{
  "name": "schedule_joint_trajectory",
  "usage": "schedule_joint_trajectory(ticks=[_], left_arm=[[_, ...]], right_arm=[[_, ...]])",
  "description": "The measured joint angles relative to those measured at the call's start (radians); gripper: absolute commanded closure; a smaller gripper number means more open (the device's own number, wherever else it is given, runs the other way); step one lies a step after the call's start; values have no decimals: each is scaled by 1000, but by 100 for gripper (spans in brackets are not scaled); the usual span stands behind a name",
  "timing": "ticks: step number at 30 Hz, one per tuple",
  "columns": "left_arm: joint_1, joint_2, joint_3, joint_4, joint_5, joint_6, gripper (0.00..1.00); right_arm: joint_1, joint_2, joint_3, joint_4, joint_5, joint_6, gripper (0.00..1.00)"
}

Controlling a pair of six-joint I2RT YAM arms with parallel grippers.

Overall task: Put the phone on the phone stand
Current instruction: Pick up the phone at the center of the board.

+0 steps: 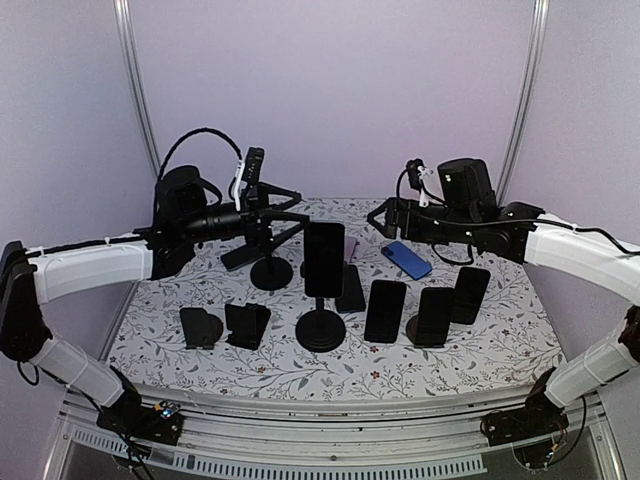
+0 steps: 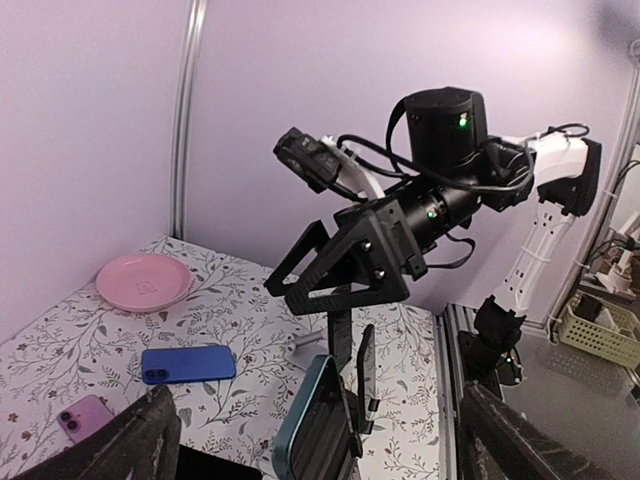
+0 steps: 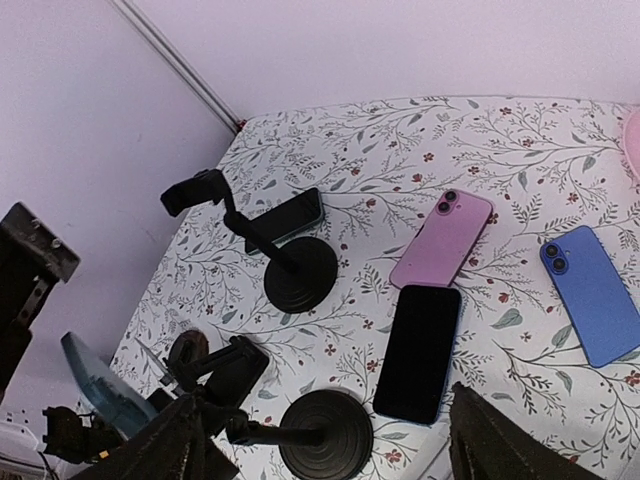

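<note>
The phone (image 1: 324, 258) stands upright on the front stand (image 1: 320, 331), one of two round-base stands on the floral table (image 1: 500, 352). The rear stand (image 1: 271, 273) is behind and to the left of the front stand.

The left gripper (image 1: 296, 210) hangs above and left of the front stand with its fingers spread and nothing between them. The right gripper (image 1: 376, 220) is above and right, also spread and holding nothing. Neither touches the phone.

Right of the front stand, three propped phones (image 1: 433, 316) stand in a loose row. To its left sit two small low stands (image 1: 247, 325).

Four phones lie flat behind the front stand:
- a black phone (image 3: 420, 338) just beside its base
- a pink phone (image 3: 443, 238) farther back
- a blue phone (image 1: 407, 259) back and to the right
- a dark phone (image 3: 290, 215) by the rear stand

One pink plate (image 2: 145, 281) lies far behind.
</note>
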Motion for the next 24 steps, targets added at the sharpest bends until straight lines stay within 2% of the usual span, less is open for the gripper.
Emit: schedule_joint_trajectory(ticks=[9, 18, 24], left_arm=[[3, -280, -122, -105, -203, -50, 3], [5, -568, -214, -315, -359, -62, 3], [6, -686, -231, -447, -436, -58, 3]], right_arm=[[-122, 241, 198, -87, -74, -93, 0], [-126, 484, 361, -190, -61, -165, 1], [-126, 611, 441, -245, -37, -191, 1]])
